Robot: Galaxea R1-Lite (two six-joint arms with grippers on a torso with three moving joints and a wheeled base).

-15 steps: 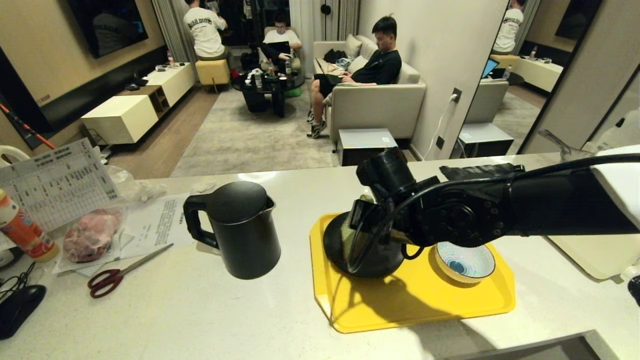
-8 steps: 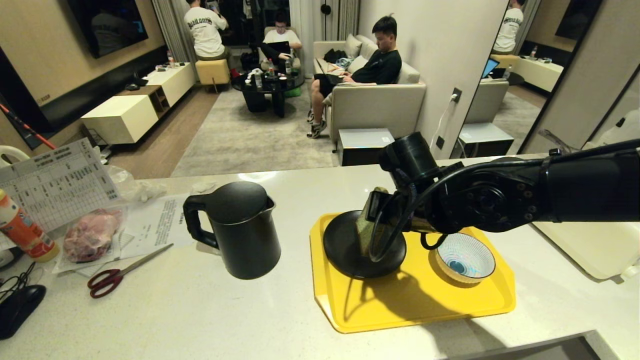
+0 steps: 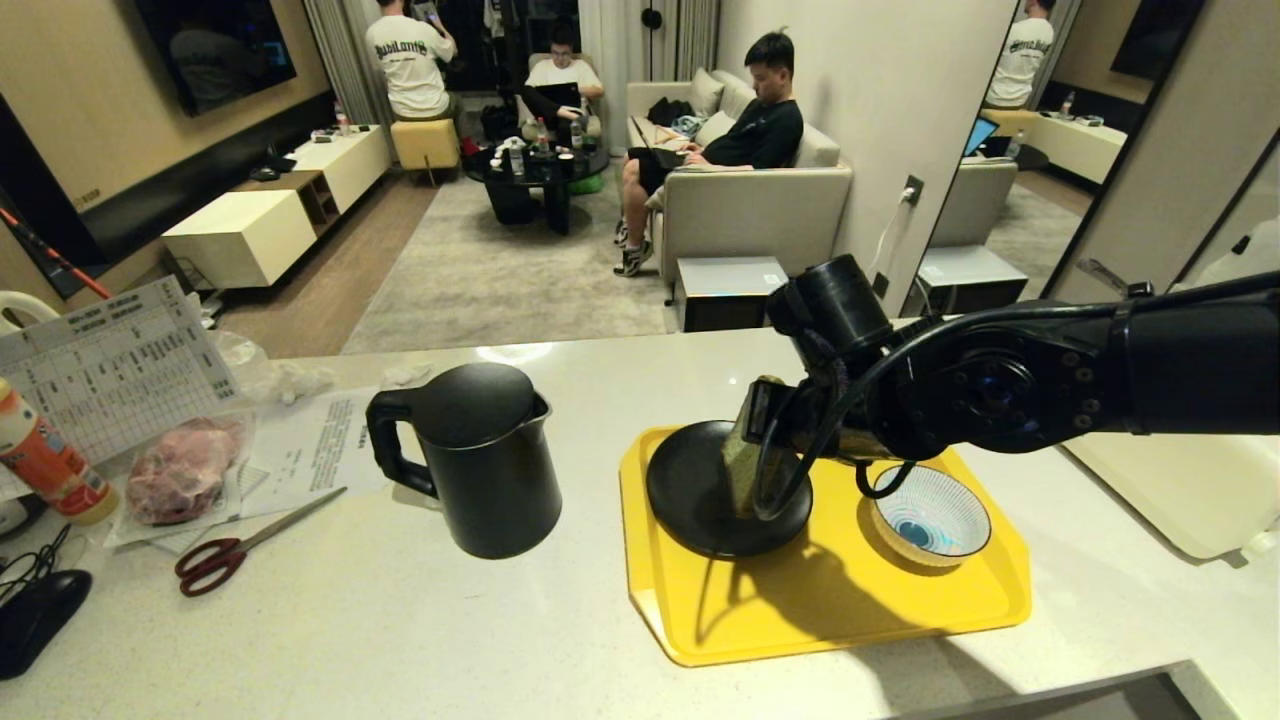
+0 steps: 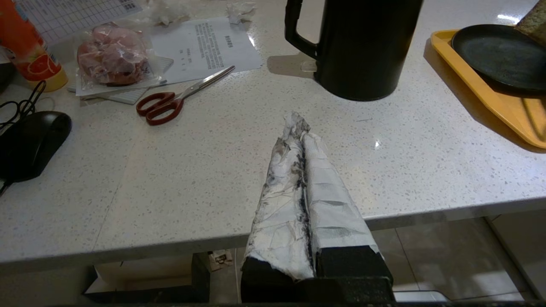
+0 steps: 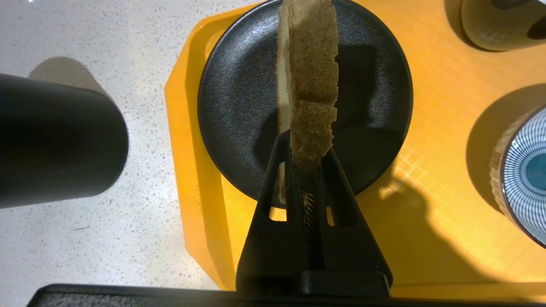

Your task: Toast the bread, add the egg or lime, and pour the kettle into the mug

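Note:
My right gripper [image 3: 765, 430] [image 5: 305, 147] is shut on the bread [image 3: 742, 470] [image 5: 311, 72], pinching one crust edge. The slice stands on edge over the right half of a black plate [image 3: 685, 490] [image 5: 239, 94] on the yellow tray [image 3: 850, 610]. I cannot tell whether its lower edge touches the plate. The black kettle [image 3: 485, 460] [image 4: 362, 47] stands upright on the counter left of the tray, handle to the left. A dark cup, the mug [image 5: 499, 21], shows partly in the right wrist view. The egg is out of view. My left gripper [image 4: 298, 123], taped white, hangs shut at the counter's front edge.
A blue-striped bowl [image 3: 930, 520] sits on the tray right of the plate. Red scissors [image 3: 235, 548], bagged meat [image 3: 180, 470], papers [image 3: 315, 440], an orange bottle [image 3: 45, 460] and a black mouse [image 3: 35, 615] lie at the counter's left. People sit in the room beyond.
My right arm has moved a little to the right with the bread, uncovering more of the plate. The slice now stands over the plate's right half. Kettle and bowl have not moved.

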